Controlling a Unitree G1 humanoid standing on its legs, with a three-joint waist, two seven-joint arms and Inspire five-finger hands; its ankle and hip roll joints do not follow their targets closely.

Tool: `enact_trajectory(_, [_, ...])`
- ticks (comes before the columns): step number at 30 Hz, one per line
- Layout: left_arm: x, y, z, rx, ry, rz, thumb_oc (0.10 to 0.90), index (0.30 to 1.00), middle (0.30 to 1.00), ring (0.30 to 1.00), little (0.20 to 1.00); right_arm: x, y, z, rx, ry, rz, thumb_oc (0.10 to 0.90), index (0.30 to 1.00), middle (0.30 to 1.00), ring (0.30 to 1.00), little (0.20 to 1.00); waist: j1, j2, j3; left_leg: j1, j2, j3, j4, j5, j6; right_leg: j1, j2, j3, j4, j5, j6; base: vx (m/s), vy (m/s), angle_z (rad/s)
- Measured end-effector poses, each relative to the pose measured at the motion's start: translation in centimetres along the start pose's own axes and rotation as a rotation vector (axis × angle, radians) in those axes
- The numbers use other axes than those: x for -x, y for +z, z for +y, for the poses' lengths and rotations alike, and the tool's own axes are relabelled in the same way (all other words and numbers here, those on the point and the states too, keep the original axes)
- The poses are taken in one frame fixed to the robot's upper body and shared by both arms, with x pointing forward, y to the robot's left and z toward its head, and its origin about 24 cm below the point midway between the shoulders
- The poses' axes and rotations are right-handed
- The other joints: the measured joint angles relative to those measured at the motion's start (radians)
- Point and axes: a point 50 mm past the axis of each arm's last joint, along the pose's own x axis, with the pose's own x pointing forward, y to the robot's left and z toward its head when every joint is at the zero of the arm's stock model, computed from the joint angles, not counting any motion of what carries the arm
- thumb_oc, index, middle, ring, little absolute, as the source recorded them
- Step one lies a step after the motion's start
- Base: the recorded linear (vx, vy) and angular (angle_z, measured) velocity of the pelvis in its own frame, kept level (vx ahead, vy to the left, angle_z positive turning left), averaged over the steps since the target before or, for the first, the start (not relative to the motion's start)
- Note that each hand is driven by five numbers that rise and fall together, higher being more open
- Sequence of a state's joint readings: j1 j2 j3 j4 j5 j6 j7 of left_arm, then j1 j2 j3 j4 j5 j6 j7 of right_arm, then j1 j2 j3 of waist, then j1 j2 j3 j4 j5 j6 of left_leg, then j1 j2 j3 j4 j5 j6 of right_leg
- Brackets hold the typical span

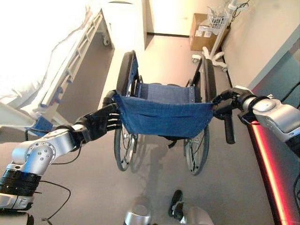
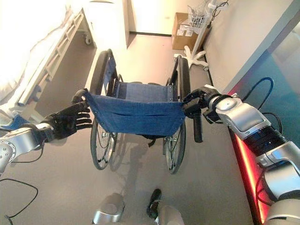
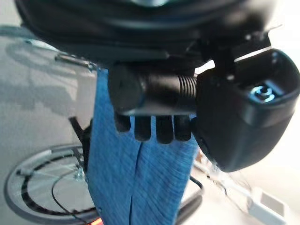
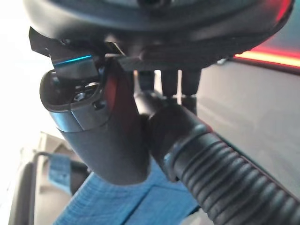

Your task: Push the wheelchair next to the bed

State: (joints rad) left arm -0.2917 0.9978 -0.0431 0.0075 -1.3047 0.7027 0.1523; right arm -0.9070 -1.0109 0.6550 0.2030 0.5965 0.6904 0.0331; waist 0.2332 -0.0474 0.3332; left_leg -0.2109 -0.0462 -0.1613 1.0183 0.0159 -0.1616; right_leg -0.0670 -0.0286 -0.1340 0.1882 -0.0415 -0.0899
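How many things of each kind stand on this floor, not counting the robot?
Wheelchair: 1
Bed: 1
White cabinet: 1
Cardboard box: 1
Wheeled white stand with a wire basket: 1
Total: 5

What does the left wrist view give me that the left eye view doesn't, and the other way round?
Left wrist view: close up, the left hand curled round the left push handle, fingertips wrapping under the grip.

Left eye view: the whole layout. The wheelchair stands in the aisle with the bed ahead on the robot's left, a cardboard box and a wheeled stand by the far wall, and the right hand at the right push handle.

Both: the blue fabric backrest and a spoked wheel.
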Motion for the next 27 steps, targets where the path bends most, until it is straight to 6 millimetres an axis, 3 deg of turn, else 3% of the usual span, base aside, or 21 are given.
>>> enact_trajectory(1, [0.0,0.0,-0.1,0.010,-0.011,-0.001,0.400,0.300,0.300,0.300,0.300,0.0,0.0,-0.1,0.008,-0.004,0.005,0.400,0.300,0.300,0.300,0.300,-0.004,-0.026,0.011,-0.061,-0.059,0.012,0.008,-0.006,0.010,0.024,-0.006,0.061,-0.024,-0.017,0.006,0.25,-0.079,0.38])
enact_trajectory(3, [0.1,0.1,-0.3,0.006,-0.029,-0.004,0.400,0.300,0.300,0.300,0.300,-0.2,-0.4,0.1,0.009,0.001,0.027,0.400,0.300,0.300,0.300,0.300,0.009,-0.061,0.028,-0.090,-0.103,0.038,-0.120,-0.043,0.069,0.081,-0.009,0.156,-0.068,-0.031,0.024,0.33,-0.068,0.20])
enact_trajectory(4, [0.3,0.0,-0.4,0.013,-0.045,-0.004,0.400,0.300,0.300,0.300,0.300,-0.2,-0.4,0.1,0.010,0.002,0.032,0.400,0.300,0.300,0.300,0.300,0.018,-0.069,0.031,-0.076,-0.100,0.039,-0.212,-0.048,0.075,0.090,-0.011,0.181,-0.069,-0.035,0.031,0.39,-0.014,-0.07])
enact_trajectory(5, [0.5,-0.2,-0.4,0.020,-0.057,0.004,0.400,0.300,0.300,0.300,0.300,-0.3,-0.6,0.1,0.008,0.001,0.039,0.400,0.300,0.300,0.300,0.300,0.027,-0.070,0.031,-0.054,-0.078,0.030,-0.394,-0.046,0.073,0.117,-0.009,0.214,-0.084,-0.050,0.055,0.34,0.005,-0.31])
enact_trajectory(6, [0.6,-0.4,-0.4,0.020,-0.060,0.010,0.400,0.300,0.300,0.300,0.300,-0.3,-0.6,0.1,0.006,0.002,0.040,0.400,0.300,0.300,0.300,0.300,0.035,-0.067,0.031,-0.028,-0.063,0.026,-0.508,-0.045,0.070,0.129,-0.008,0.231,-0.087,-0.058,0.066,0.35,0.008,-0.41])
enact_trajectory(7, [0.7,-0.7,-0.4,0.024,-0.069,0.021,0.400,0.300,0.300,0.300,0.300,-0.3,-0.6,0.0,0.007,-0.001,0.040,0.400,0.300,0.300,0.300,0.300,0.043,-0.050,0.031,0.041,-0.032,0.020,-0.747,-0.032,0.052,0.156,-0.008,0.247,-0.097,-0.072,0.088,0.32,-0.003,-0.48])
enact_trajectory(8, [0.7,-1.2,-0.6,0.035,-0.087,0.032,0.400,0.300,0.300,0.300,0.300,-0.1,-0.4,-0.6,0.012,-0.015,0.039,0.400,0.300,0.300,0.300,0.300,0.042,0.001,0.028,0.102,0.006,0.001,-0.900,-0.001,0.003,0.169,0.004,0.244,-0.074,-0.099,0.125,0.43,-0.035,-0.49])
enact_trajectory(9, [0.7,-1.7,-0.8,0.052,-0.100,0.037,0.400,0.300,0.300,0.300,0.300,0.1,-0.3,-1.0,0.020,-0.029,0.035,0.400,0.300,0.300,0.300,0.300,0.040,0.046,0.016,0.117,0.035,0.035,-0.916,0.035,0.030,0.171,0.019,0.223,-0.050,-0.137,0.152,0.40,-0.042,-0.56])
enact_trajectory(10, [0.6,-1.8,-0.7,0.067,-0.102,0.027,0.400,0.300,0.300,0.300,0.300,0.0,0.1,-1.0,0.026,-0.037,0.023,0.400,0.300,0.300,0.300,0.300,0.066,0.054,0.018,0.115,0.057,0.113,-0.909,0.034,0.034,0.141,0.010,0.145,0.101,-0.172,0.179,0.48,-0.089,-0.46])
enact_trajectory(11, [0.7,-1.8,-0.6,0.076,-0.095,0.004,0.400,0.300,0.300,0.300,0.300,-0.1,0.3,-0.8,0.045,-0.044,0.016,0.400,0.300,0.300,0.300,0.300,0.058,0.043,0.014,0.121,0.078,0.226,-0.901,0.050,0.033,0.116,0.014,0.016,0.257,-0.230,0.121,0.26,-0.066,-0.27])
enact_trajectory(12, [0.7,-1.6,-0.5,0.071,-0.091,-0.007,0.400,0.300,0.300,0.300,0.300,0.0,0.3,-0.8,0.044,-0.042,0.016,0.400,0.300,0.300,0.300,0.300,0.056,0.026,0.008,0.121,0.066,0.250,-0.903,0.047,0.044,0.141,0.021,-0.028,0.231,-0.242,0.109,0.41,-0.075,0.12])
enact_trajectory(13, [0.7,-1.3,-0.4,0.059,-0.082,-0.025,0.400,0.300,0.300,0.300,0.300,0.0,0.5,-0.8,0.044,-0.035,0.009,0.400,0.300,0.300,0.300,0.300,0.045,-0.015,0.001,0.104,0.035,0.314,-0.872,0.025,0.061,0.219,0.021,-0.104,0.093,-0.271,0.089,0.33,-0.023,0.47])
enact_trajectory(14, [0.3,-1.2,-0.4,0.073,-0.080,-0.040,0.400,0.300,0.300,0.300,0.300,0.2,0.8,-1.1,0.048,-0.041,0.000,0.400,0.300,0.300,0.300,0.300,0.024,-0.042,-0.003,0.063,0.001,0.401,-0.792,0.002,0.092,0.329,0.003,-0.151,-0.087,-0.273,0.098,0.59,-0.018,0.67])
enact_trajectory(15, [0.0,-1.2,-0.5,0.082,-0.079,-0.045,0.400,0.300,0.300,0.300,0.300,0.2,0.9,-1.1,0.053,-0.048,-0.004,0.400,0.300,0.300,0.300,0.300,0.005,-0.039,-0.005,0.054,-0.006,0.436,-0.740,-0.029,0.140,0.371,0.008,-0.150,-0.123,-0.259,0.111,0.46,-0.004,0.58])
enact_trajectory(17, [0.1,-0.7,-0.3,0.073,-0.080,-0.062,0.400,0.300,0.300,0.300,0.300,-0.3,1.0,-0.8,0.054,-0.051,0.000,0.400,0.300,0.300,0.300,0.300,0.013,-0.040,-0.015,-0.005,-0.001,0.352,-0.572,-0.116,0.246,0.384,0.018,-0.119,-0.089,-0.261,0.115,0.37,-0.009,0.16])
enact_trajectory(18, [0.2,-0.3,-0.4,0.075,-0.088,-0.076,0.400,0.300,0.300,0.300,0.300,-0.4,0.9,-0.9,0.051,-0.053,0.006,0.400,0.300,0.300,0.300,0.300,0.017,-0.059,-0.017,-0.041,-0.016,0.350,-0.531,-0.155,0.221,0.380,0.013,-0.102,-0.067,-0.266,0.122,0.41,-0.033,0.07])
enact_trajectory(19, [-0.1,-0.4,-0.9,0.090,-0.115,-0.084,0.400,0.300,0.300,0.300,0.300,-0.3,0.4,-1.4,0.049,-0.052,0.027,0.400,0.300,0.300,0.300,0.300,0.025,-0.047,-0.027,0.016,-0.028,0.369,-0.694,-0.120,0.212,0.363,0.018,-0.104,0.019,-0.277,0.145,0.38,-0.053,-0.10])
enact_trajectory(20, [0.1,-0.2,-0.5,0.084,-0.109,-0.079,0.400,0.300,0.300,0.300,0.300,-0.7,0.2,-0.5,0.047,-0.039,0.025,0.400,0.300,0.300,0.300,0.300,0.036,-0.050,-0.026,0.066,-0.014,0.393,-0.744,-0.073,0.305,0.289,0.007,-0.121,0.236,-0.288,0.264,0.33,-0.067,-0.15])
enact_trajectory(23, [0.3,0.2,-0.4,0.071,-0.106,-0.086,0.400,0.300,0.300,0.300,0.300,-0.8,0.0,-0.3,0.039,-0.033,0.027,0.400,0.300,0.300,0.300,0.300,0.029,-0.059,-0.029,0.136,-0.032,0.383,-0.808,-0.075,0.308,0.142,-0.023,-0.104,0.559,-0.217,0.373,0.25,-0.071,0.13])
enact_trajectory(25, [0.4,1.2,-0.4,0.045,-0.095,-0.101,0.400,0.300,0.300,0.300,0.300,-0.8,0.2,-0.2,0.034,-0.040,0.016,0.400,0.300,0.300,0.300,0.300,0.021,-0.056,-0.027,0.193,-0.044,0.315,-0.863,-0.081,0.317,0.062,-0.003,-0.078,0.664,-0.207,0.353,0.27,-0.032,0.14])
enact_trajectory(27, [0.5,1.6,0.1,0.035,-0.069,-0.099,0.400,0.300,0.300,0.300,0.300,-0.9,0.6,0.0,0.030,-0.046,-0.006,0.400,0.300,0.300,0.300,0.300,0.013,-0.029,-0.015,0.263,-0.045,0.215,-0.928,-0.067,0.300,0.037,-0.010,-0.073,0.623,-0.248,0.279,0.26,-0.032,0.00])
